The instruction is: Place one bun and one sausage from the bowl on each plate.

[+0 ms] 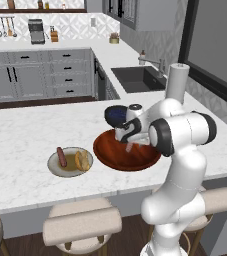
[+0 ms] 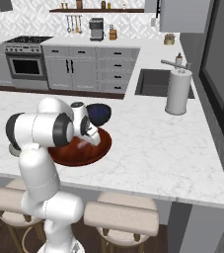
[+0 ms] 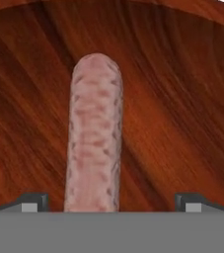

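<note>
Wide-open jaws straddle a sausage (image 3: 94, 133) lying on the reddish-brown plate, one fingertip (image 3: 33, 201) on either side of it in the hand view, with nothing gripped. From the left base view the gripper (image 1: 130, 145) reaches down to the reddish-brown plate near the middle of the marble counter (image 1: 20, 145). Beside that plate sits the beige one (image 1: 55, 168), already carrying one sausage (image 1: 61, 156) and one bun (image 1: 82, 161), so that half of the job looks finished. Just behind the reddish-brown plate, partly hidden by the arm, is a dark blue dish (image 2: 99, 113), probably the bowl; whether it holds anything cannot be told from these pictures. The sausage between the fingers already lies on the second plate, and a bun must join it there, though no second bun can be made out in the bowl. Drawing away from the sausage looks like the step now in hand.
</note>
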{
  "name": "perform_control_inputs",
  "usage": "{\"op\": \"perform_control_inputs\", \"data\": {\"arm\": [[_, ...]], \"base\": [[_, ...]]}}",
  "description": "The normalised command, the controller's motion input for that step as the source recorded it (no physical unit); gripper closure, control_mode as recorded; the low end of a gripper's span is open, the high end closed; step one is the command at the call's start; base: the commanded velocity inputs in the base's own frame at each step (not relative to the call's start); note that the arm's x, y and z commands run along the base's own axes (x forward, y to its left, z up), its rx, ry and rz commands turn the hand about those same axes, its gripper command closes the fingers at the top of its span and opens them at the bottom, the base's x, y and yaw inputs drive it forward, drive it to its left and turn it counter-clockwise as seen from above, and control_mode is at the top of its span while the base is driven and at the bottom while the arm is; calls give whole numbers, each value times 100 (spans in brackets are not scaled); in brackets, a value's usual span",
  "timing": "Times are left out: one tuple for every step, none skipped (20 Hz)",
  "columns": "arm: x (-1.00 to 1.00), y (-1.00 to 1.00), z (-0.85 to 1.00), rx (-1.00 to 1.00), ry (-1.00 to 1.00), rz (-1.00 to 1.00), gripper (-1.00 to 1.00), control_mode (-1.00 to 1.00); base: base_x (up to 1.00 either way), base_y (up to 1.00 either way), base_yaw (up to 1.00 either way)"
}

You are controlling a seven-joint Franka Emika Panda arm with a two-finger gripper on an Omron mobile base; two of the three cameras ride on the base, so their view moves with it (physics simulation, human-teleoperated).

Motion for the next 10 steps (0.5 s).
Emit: {"op": "perform_control_inputs", "data": {"arm": [[12, 0, -21, 0, 0, -2, -100, -100], [12, 0, -24, 0, 0, -2, -100, -100], [14, 1, -24, 0, 0, -2, -100, -100], [14, 3, -24, 0, 0, -2, -100, -100], [13, 5, -24, 0, 0, -2, -100, -100], [1, 2, -18, 0, 0, -1, -100, -100], [0, 0, -5, 0, 0, 0, -100, -100], [0, 0, 0, 0, 0, 0, -100, -100], [0, 10, 0, 0, 0, -6, -100, -100], [0, 0, 0, 0, -5, -4, -100, -100]], "base": [[0, 0, 0], [0, 0, 0], [0, 0, 0], [0, 0, 0], [0, 0, 0], [0, 0, 0], [0, 0, 0], [0, 0, 0], [0, 0, 0], [0, 0, 0]]}}
